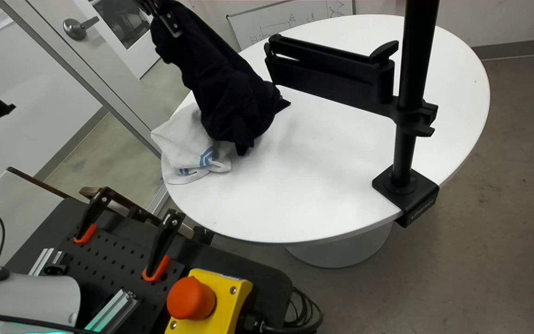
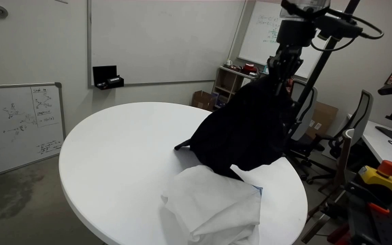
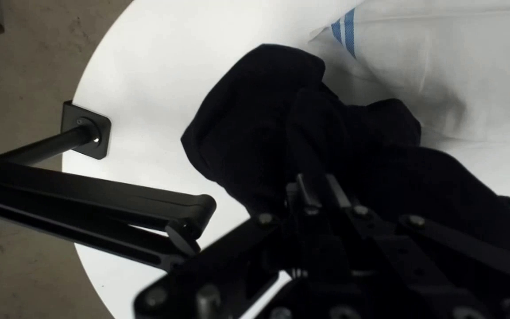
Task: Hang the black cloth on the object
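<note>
The black cloth (image 1: 234,88) hangs in a bunched drape from my gripper (image 1: 175,32). In the wrist view the fingertips (image 3: 321,190) are close together with dark cloth between and around them. In an exterior view the cloth (image 2: 240,126) hangs over the white table, with lower corners near its surface. The object is a black stand with a pole (image 1: 408,93) clamped to the table edge and a folded horizontal arm (image 1: 332,69). In the wrist view the stand's arm (image 3: 104,199) lies left of the gripper, apart from the cloth. In an exterior view the cloth hides this arm.
A white cloth with blue stripes (image 1: 188,139) lies crumpled on the round white table (image 1: 304,199), under and beside the hanging black cloth. A yellow box with a red button (image 1: 216,301) and black clamps (image 1: 162,241) sit on the dark robot bench.
</note>
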Robot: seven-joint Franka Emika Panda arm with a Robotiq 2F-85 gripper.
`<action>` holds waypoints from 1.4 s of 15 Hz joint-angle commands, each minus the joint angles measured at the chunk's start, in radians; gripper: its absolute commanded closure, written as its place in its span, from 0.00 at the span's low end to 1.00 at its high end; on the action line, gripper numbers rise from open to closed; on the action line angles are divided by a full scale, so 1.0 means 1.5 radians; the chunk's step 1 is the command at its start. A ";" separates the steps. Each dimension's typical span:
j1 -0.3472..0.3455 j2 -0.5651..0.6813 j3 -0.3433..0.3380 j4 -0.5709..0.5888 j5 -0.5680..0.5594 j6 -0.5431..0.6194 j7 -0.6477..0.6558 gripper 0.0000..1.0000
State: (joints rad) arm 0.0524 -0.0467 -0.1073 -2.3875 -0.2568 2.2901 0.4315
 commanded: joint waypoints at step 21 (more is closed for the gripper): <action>-0.215 -0.234 -0.056 0.046 0.062 -0.224 -0.125 0.98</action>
State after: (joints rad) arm -0.2459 -0.4585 -0.1738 -2.4108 -0.1895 2.0043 0.2687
